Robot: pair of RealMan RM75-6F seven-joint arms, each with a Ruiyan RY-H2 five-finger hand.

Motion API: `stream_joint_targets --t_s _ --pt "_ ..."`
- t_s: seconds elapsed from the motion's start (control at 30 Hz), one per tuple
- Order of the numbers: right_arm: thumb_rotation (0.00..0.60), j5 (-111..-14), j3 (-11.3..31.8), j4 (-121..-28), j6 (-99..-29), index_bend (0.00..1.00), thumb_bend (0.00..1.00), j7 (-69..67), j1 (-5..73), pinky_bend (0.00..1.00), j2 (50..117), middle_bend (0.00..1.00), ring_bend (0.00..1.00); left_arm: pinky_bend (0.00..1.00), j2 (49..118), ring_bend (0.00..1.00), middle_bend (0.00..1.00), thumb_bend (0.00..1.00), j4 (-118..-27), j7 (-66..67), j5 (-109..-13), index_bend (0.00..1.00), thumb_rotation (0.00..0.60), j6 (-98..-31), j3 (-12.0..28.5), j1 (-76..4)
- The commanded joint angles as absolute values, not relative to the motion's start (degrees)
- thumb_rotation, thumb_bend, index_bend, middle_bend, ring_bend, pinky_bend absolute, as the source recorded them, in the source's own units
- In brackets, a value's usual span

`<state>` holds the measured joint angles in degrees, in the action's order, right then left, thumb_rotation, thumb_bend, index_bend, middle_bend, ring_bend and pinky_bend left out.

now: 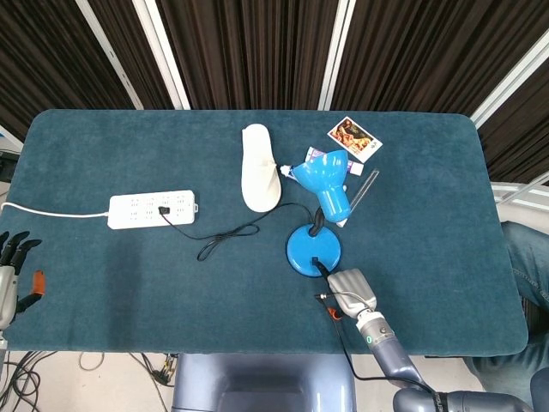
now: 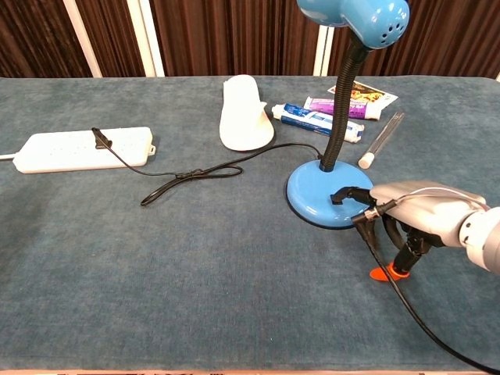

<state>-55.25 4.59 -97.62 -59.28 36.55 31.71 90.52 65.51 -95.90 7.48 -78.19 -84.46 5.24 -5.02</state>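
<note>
A blue desk lamp stands on its round base (image 1: 313, 249) (image 2: 319, 197), its shade (image 1: 323, 176) (image 2: 353, 12) up on a black gooseneck. My right hand (image 1: 349, 292) (image 2: 416, 209) hovers just at the near right rim of the base, palm down and holding nothing. One black fingertip (image 2: 344, 194) reaches over the base's edge, and an orange-tipped finger points down to the cloth. My left hand (image 1: 10, 273) hangs off the table's left edge with its fingers spread, empty. The lamp's black cord (image 1: 227, 236) (image 2: 195, 173) runs to a white power strip (image 1: 153, 209) (image 2: 78, 148).
A white slipper (image 1: 259, 167) (image 2: 245, 113) lies behind the lamp. Two toothpaste tubes (image 2: 316, 121), a clear tube (image 2: 380, 139) and a picture card (image 1: 354, 137) (image 2: 367, 95) lie at the back right. A black cable trails from my right hand toward the near edge.
</note>
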Motion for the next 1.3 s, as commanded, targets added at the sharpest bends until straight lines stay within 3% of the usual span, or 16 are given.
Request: stream_joint_targets --t_s 0.03,0.33,0.6,0.77,1.03,1.17,1.3 --pt "0.6 -55.1 4.4 -97.6 -59.4 0.15 0.25 36.5 31.8 1.0 90.5 0.52 0.63 0.0 65.5 0.01 0.1 0.53 -95.9 7.5 -78.2 0.21 0.6 -84.5 5.2 -5.0" --pt "0.6 -54.7 3.3 -97.6 -59.2 0.16 0.25 36.7 32.1 1.0 90.1 0.52 0.63 0.0 65.5 0.01 0.1 0.53 -95.8 7.4 -78.4 0.21 0.6 -84.6 5.2 -5.0" --pt "0.6 -56.3 5.7 -99.7 -61.7 0.1 0.25 34.4 32.3 1.0 88.3 0.52 0.61 0.0 65.5 0.01 0.1 0.53 -95.7 7.2 -78.2 0.21 0.6 -84.6 5.3 -5.0" --pt "0.6 -59.3 6.9 -106.3 -66.0 0.09 0.25 32.1 30.2 1.0 81.6 0.45 0.48 0.0 65.5 0.01 0.1 0.53 -95.7 7.0 -78.1 0.21 0.6 -84.6 5.4 -5.0" --pt "0.6 -65.3 -1.2 -118.8 -72.0 0.02 0.25 31.4 22.2 1.0 64.2 0.26 0.29 0.0 65.5 0.01 0.1 0.53 -95.9 7.1 -78.3 0.21 0.6 -84.8 5.4 -4.9" --pt "0.6 -72.7 -5.1 -116.6 -77.4 0.0 0.25 26.6 16.8 1.0 60.4 0.15 0.18 0.0 65.6 0.01 0.1 0.53 -95.9 7.3 -78.6 0.21 0.6 -85.0 5.4 -4.9" --pt "0.6 -80.8 -5.9 -108.2 -88.4 0.0 0.25 20.6 10.5 1.0 62.1 0.07 0.09 0.0 65.8 0.01 0.1 0.53 -95.7 7.7 -78.8 0.21 0.6 -85.1 5.3 -5.0"
